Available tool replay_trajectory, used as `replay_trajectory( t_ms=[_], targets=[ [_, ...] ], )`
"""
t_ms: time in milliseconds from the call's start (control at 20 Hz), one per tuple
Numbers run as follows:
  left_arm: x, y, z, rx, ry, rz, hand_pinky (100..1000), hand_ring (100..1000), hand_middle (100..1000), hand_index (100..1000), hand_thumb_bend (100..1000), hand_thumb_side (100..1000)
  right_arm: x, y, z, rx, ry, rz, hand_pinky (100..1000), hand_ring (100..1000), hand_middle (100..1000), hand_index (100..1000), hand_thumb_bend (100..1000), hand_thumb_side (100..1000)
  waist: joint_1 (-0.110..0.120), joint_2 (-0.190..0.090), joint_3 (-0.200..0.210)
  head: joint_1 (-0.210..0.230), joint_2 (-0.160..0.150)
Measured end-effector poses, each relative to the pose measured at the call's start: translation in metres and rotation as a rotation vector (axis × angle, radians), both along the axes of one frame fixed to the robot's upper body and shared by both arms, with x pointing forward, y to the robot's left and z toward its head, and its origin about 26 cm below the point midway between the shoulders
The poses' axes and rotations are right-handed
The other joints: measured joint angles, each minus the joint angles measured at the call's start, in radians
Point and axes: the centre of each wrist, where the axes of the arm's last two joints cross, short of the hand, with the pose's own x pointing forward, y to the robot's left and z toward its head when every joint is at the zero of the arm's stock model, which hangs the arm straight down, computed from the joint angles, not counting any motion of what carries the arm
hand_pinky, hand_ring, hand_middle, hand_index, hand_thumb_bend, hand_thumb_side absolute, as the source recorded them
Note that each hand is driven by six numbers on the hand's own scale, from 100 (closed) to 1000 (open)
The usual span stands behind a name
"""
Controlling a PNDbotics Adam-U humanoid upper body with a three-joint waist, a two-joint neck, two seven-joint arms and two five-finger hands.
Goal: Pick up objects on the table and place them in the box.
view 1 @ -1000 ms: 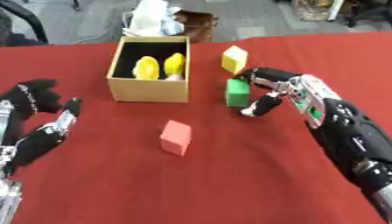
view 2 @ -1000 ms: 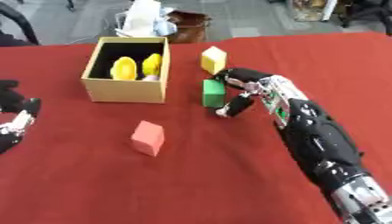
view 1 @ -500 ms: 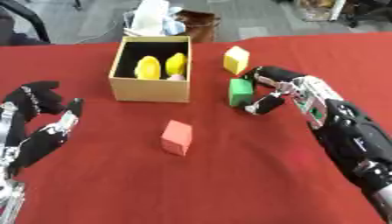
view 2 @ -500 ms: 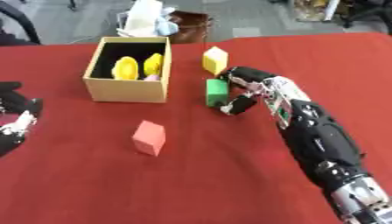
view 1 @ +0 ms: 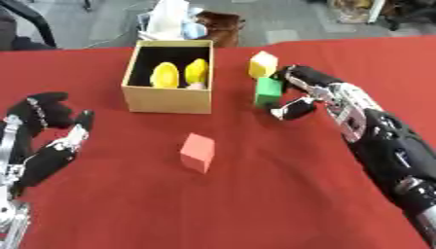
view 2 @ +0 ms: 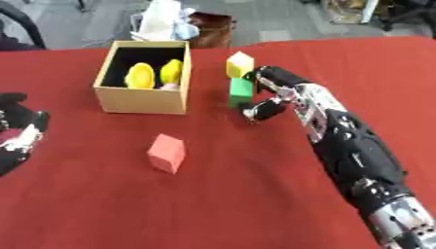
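A tan cardboard box (view 1: 169, 98) stands at the back left of the red table, with yellow objects (view 1: 179, 73) inside it. A green block (view 1: 267, 92) is to the right of the box, and a pale yellow block (view 1: 262, 64) sits just behind it. A red block (view 1: 197, 152) lies nearer, in the middle. My right hand (view 1: 299, 92) is at the green block's right side, its fingers curled over the top and its thumb low by the base; it grips the block and is lifting it. My left hand (view 1: 48, 141) is held open above the table at the left edge, fingers about level.
Behind the table's far edge lie a white bag (view 1: 168, 18) and a brown object (view 1: 220, 26) on the floor. A dark chair (view 1: 26, 29) shows at the top left. The red cloth (view 1: 255, 204) spreads wide in front.
My right hand has stayed by the green block, with its fingers closing in slightly around it. The green block has risen a little; the other blocks and the left hand have hardly moved.
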Motion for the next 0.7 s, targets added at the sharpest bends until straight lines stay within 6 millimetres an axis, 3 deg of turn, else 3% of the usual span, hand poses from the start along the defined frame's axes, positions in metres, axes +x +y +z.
replay_trajectory(
  t_ms=[400,550,700],
  targets=[
    [0.001,-0.005,-0.005,-0.018,0.01,-0.016,605,534,513,723,421,369,-0.004,0.03,0.066,0.029,-0.099,0.103,716,621,540,699,100,257,-0.001,-0.001,0.044,-0.023,0.0],
    [0.002,-0.011,-0.009,-0.035,0.016,-0.037,604,534,512,722,418,370,-0.002,0.038,0.073,0.022,-0.1,0.093,718,624,548,706,100,267,-0.005,-0.001,0.083,-0.046,0.0],
    [0.002,-0.017,-0.013,-0.052,0.022,-0.057,608,533,511,721,415,371,0.002,0.044,0.066,0.016,-0.074,0.059,714,624,558,719,100,294,-0.006,-0.001,0.116,-0.069,-0.008]
  ],
)
